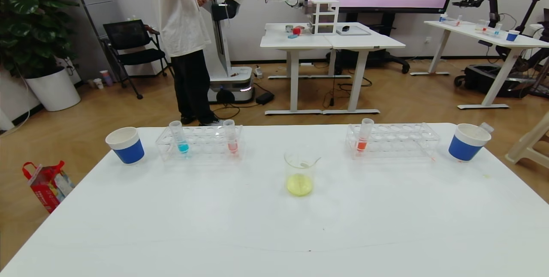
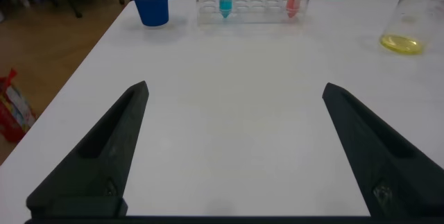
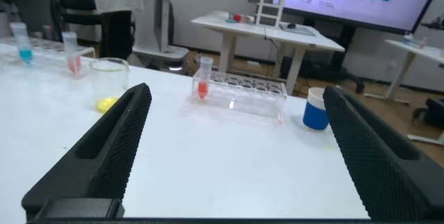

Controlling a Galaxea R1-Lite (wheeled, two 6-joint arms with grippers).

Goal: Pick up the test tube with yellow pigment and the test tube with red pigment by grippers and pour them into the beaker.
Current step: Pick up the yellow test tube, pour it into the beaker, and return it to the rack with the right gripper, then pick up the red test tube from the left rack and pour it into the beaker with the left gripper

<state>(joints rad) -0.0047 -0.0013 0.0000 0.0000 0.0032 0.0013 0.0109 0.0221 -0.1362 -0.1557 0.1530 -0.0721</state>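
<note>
The test tube with red pigment (image 1: pixel 232 139) stands upright in the far-left rack (image 1: pixel 199 143); the left hand (image 2: pixel 229 154) (spread, empty) is nearer than the right hand (image 3: pixel 236 154), also spread; the beaker (image 1: pixel 300 173) already holds yellow.

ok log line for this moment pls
left gripper open, idle | right gripper open, moving | beaker holds yellow liquid | red tube in left rack
</note>
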